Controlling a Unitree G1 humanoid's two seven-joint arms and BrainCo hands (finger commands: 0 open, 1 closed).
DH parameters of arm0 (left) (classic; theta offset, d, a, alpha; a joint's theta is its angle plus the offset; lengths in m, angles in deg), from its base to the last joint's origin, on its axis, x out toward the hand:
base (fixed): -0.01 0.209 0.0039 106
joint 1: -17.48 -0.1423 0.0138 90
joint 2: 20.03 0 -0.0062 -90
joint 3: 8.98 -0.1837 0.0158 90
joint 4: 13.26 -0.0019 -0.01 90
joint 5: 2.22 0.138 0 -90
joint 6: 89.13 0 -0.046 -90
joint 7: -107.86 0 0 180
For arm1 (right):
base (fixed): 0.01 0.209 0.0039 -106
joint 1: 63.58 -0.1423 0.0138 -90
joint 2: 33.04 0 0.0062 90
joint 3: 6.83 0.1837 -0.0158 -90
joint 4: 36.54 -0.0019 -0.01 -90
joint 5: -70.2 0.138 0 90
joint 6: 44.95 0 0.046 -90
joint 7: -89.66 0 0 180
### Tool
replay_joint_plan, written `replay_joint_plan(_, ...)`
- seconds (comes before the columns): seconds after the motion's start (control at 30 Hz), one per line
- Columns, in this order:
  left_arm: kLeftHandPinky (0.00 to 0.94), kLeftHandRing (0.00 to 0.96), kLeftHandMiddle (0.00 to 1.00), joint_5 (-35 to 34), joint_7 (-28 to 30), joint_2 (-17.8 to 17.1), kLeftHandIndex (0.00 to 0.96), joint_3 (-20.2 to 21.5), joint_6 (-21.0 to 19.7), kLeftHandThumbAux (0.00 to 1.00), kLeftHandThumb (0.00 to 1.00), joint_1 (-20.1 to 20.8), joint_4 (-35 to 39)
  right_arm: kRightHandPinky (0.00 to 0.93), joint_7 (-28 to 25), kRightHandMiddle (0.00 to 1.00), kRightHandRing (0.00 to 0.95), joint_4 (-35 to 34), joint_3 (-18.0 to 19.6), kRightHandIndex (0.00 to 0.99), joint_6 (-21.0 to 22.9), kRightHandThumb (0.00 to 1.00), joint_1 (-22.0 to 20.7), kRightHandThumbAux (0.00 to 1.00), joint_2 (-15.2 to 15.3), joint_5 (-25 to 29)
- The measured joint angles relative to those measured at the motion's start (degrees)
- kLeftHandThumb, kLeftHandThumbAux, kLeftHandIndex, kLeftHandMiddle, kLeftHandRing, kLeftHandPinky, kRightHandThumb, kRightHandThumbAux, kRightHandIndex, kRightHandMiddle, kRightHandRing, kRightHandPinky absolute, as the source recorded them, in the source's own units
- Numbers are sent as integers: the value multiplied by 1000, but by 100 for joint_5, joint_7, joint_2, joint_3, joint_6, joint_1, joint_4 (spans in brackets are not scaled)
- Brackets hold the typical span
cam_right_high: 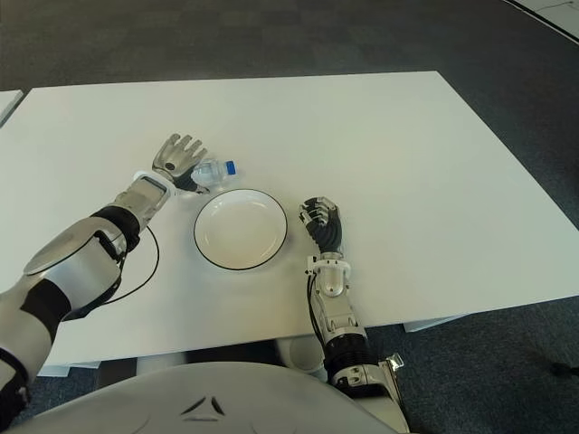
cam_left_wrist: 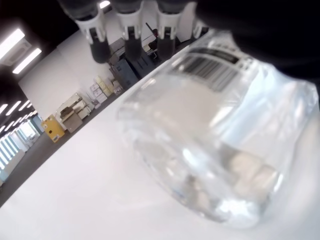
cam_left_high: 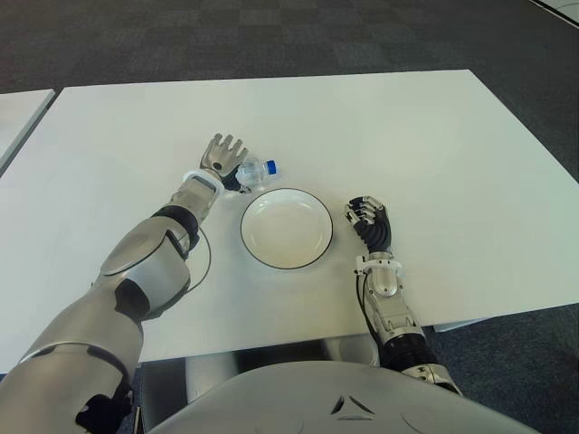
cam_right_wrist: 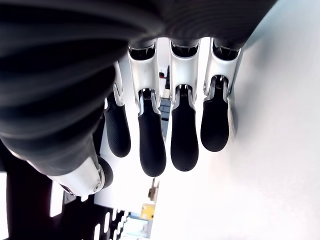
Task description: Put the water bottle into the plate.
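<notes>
The right hand (cam_left_high: pixel 366 217) is showing at the plate's three o'clock on the white table (cam_left_high: pixel 434 154), fingers loosely curled and grasping nothing. The empty plate (cam_left_high: pixel 286 228) is sitting at the near middle. At its eleven o'clock, just beyond the rim, the water bottle (cam_left_high: pixel 254 170) is lying on its side, blue cap pointing toward three o'clock, with the left hand (cam_left_high: pixel 222 158) against its base, fingers spread and not closing around it.
</notes>
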Motion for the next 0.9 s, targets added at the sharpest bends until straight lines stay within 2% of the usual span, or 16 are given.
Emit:
replay_joint_plan(0.17, 107, 18, 23, -70, -134, -31, 30, 55, 29, 528, 602, -73, 0, 585, -18, 578, 589, -23, 13, 427, 0, 704, 16, 729, -3, 14)
replay_joint_plan(0.23, 228, 139, 128, -137, -150, -42, 149, 128, 53, 543, 637, -105, 0, 584, -26, 578, 589, -27, 18, 427, 0, 704, 16, 728, -4, 18)
replay_joint_plan(0.27, 250, 163, 151, -191, -150, -47, 171, 196, 65, 546, 644, -127, 0, 584, -33, 579, 589, -29, 20, 427, 0, 704, 16, 728, -5, 21)
replay_joint_plan(0.33, 357, 302, 297, -307, -150, -57, 296, 313, 79, 562, 680, -175, 0, 582, -44, 580, 588, -31, 26, 427, -1, 704, 17, 728, -6, 29)
replay_joint_plan(0.4, 449, 408, 379, -430, -150, -65, 361, 465, 88, 613, 759, -227, 0, 588, -51, 581, 589, -33, 38, 427, -1, 704, 16, 728, -6, 34)
replay_joint_plan(0.47, 541, 524, 460, -598, -140, -79, 373, 637, 107, 641, 799, -288, 0, 591, -59, 583, 591, -36, 47, 427, -2, 704, 15, 727, -7, 37)
replay_joint_plan(0.53, 654, 649, 497, -802, -77, -103, 384, 843, 148, 658, 825, -347, 0, 592, -66, 584, 593, -38, 57, 427, -12, 705, 14, 727, -8, 38)
replay_joint_plan(0.63, 736, 731, 514, -1040, 75, -160, 388, 1115, 229, 667, 837, -400, -1, 589, -72, 584, 593, -33, 77, 427, -31, 705, 12, 727, -7, 38)
replay_joint_plan(0.9, 822, 824, 535, -1495, 595, -274, 390, 1643, 355, 671, 846, -433, -8, 593, -74, 583, 593, -9, 89, 427, -31, 704, 3, 728, -6, 35)
